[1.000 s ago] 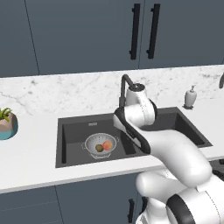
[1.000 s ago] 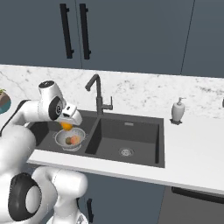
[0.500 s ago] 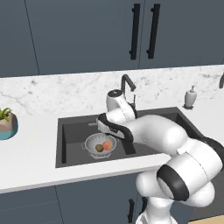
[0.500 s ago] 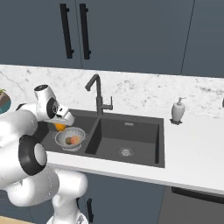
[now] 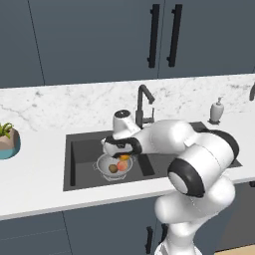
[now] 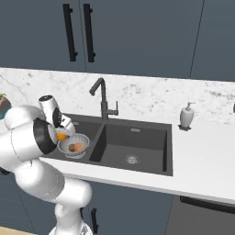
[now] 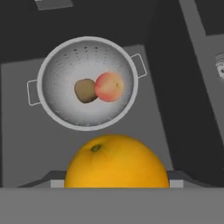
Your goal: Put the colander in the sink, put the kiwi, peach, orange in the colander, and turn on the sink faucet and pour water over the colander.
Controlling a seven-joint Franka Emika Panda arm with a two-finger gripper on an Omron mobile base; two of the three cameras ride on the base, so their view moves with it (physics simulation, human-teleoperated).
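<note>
I'm holding the orange (image 7: 116,162) clamped in my pincer (image 5: 124,157) above the sink's (image 5: 79,174) left basin, kiwi (image 7: 85,90) and peach (image 7: 109,86) already in the colander (image 7: 65,113), so next I centre over it and release.

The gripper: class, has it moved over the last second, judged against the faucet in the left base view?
Yes. The gripper, shut on the orange, has swung left, away from the faucet, to hang above the colander.

Kitchen: sink (image 6: 137,137), marble counter (image 6: 202,156), cabinets (image 6: 137,36)
</note>
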